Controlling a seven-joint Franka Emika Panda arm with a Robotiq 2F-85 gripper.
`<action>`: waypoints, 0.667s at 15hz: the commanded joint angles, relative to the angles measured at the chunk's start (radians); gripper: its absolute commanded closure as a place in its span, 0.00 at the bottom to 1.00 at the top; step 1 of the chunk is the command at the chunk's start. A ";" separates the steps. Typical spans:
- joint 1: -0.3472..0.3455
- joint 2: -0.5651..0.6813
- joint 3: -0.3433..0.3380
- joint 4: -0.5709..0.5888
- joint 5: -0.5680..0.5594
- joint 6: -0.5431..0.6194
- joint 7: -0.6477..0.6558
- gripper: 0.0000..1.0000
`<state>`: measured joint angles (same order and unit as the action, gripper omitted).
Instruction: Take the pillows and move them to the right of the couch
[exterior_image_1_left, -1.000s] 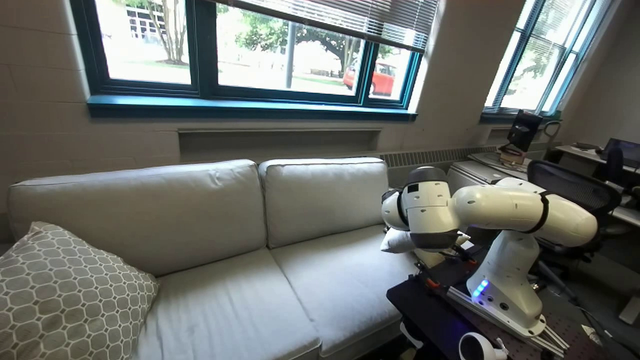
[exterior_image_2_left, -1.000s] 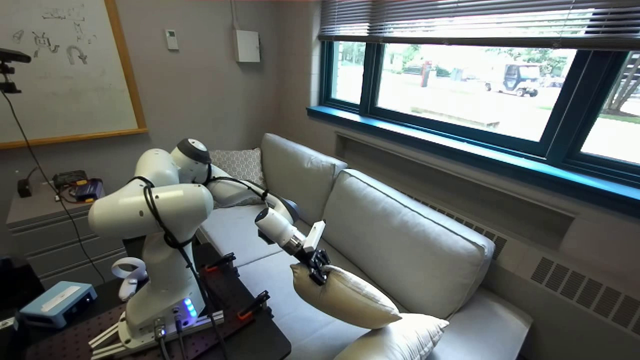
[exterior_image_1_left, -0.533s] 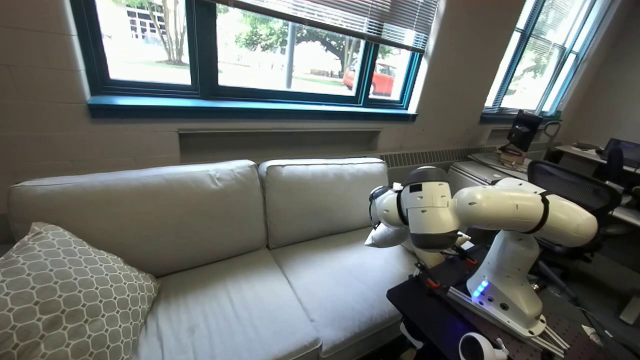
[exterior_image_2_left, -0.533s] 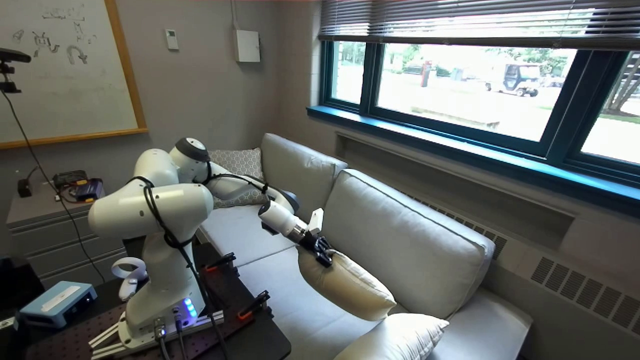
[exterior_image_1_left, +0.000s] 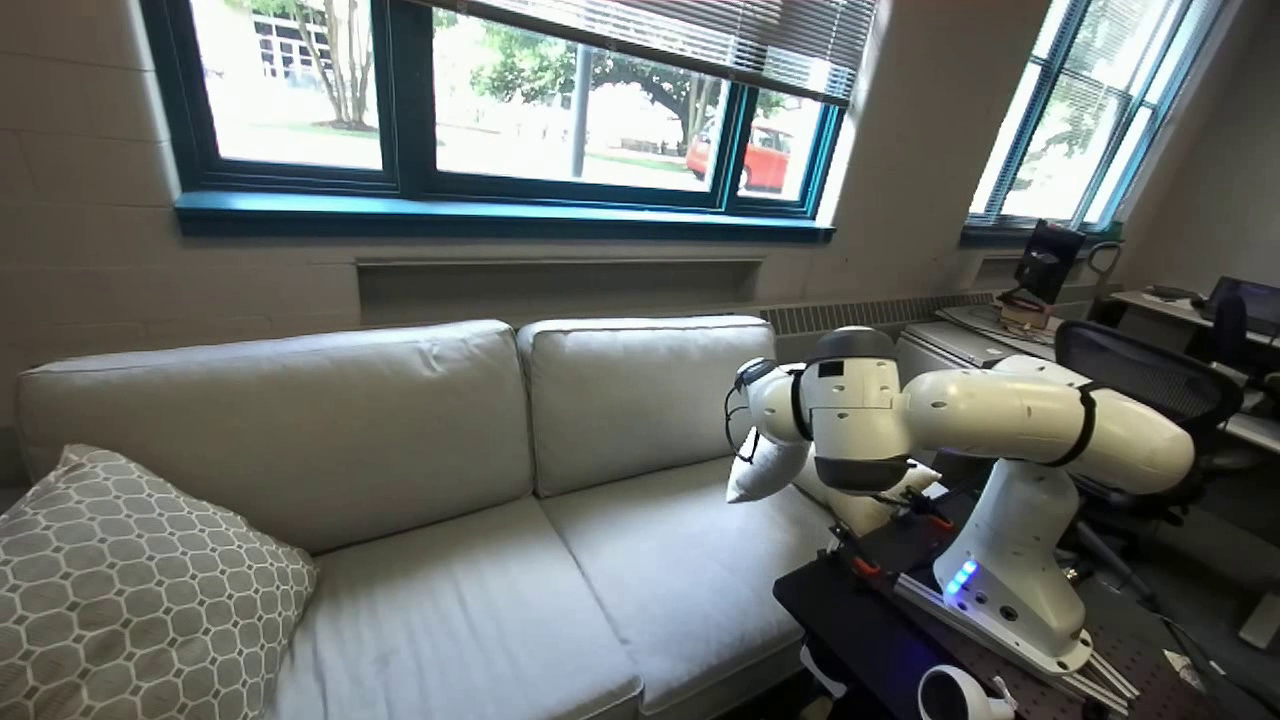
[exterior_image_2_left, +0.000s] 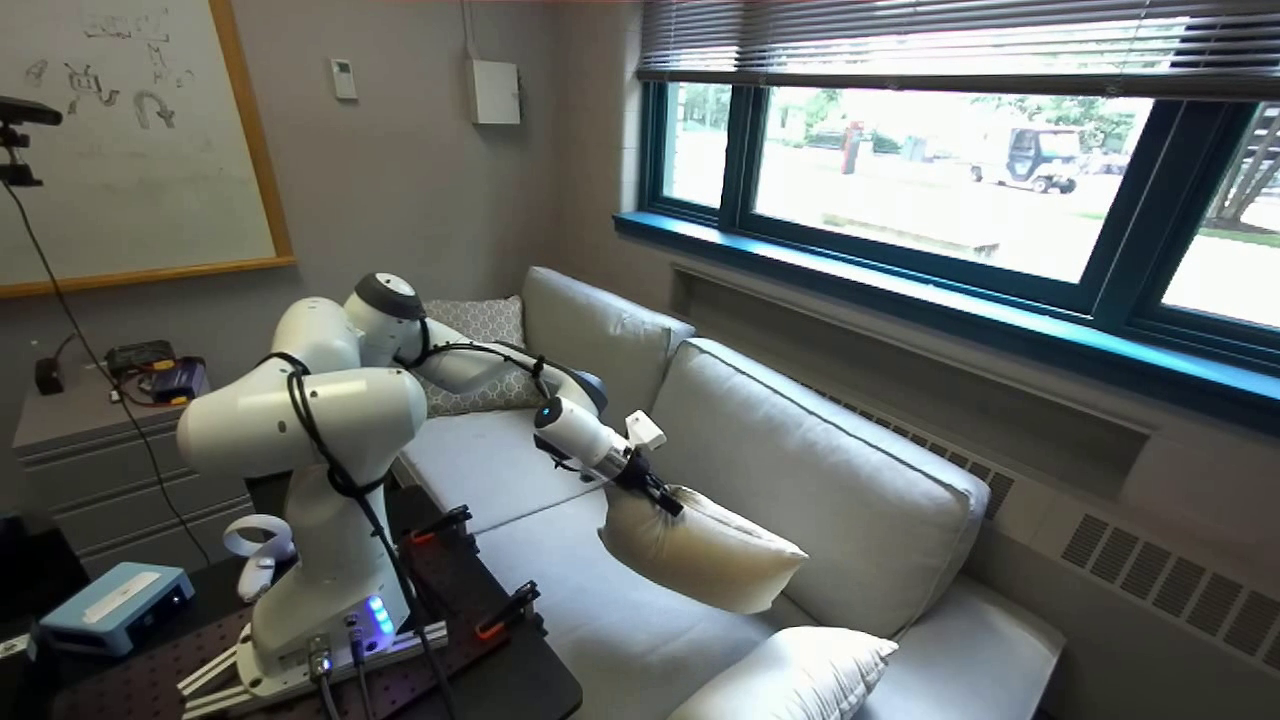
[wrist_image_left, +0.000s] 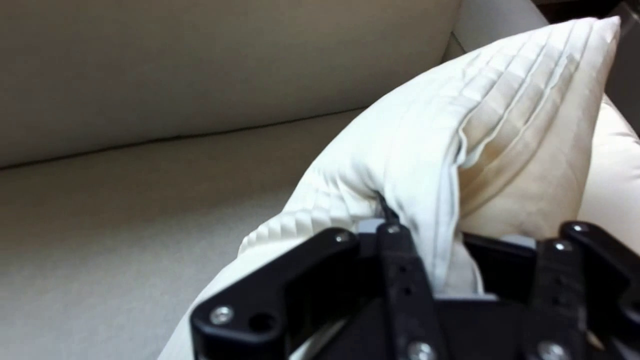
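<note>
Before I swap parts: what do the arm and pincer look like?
Arm: white, rounded segments, dark grey joint caps, a black cable strapped along it, a line of blue lights near the bottom. Pincer: black, with jointed linkages and silver screws. Silver wrist collar; small white box beside it.

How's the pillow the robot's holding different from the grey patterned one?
The held pillow is plain white; the grey pillow has white-outlined shapes all over. The gripper pinches the held pillow, while the grey pillow rests on the couch. Both are puffy, with pointed corners.
</note>
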<state>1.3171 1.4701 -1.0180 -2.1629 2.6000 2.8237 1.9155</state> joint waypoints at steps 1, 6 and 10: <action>-0.067 0.000 0.009 0.042 0.000 -0.110 -0.214 0.97; -0.201 -0.009 0.048 0.089 -0.001 -0.193 -0.577 0.96; -0.303 0.002 0.027 0.147 0.000 -0.161 -0.719 0.96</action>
<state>1.0843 1.4718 -0.9659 -2.0716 2.5996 2.6264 1.2955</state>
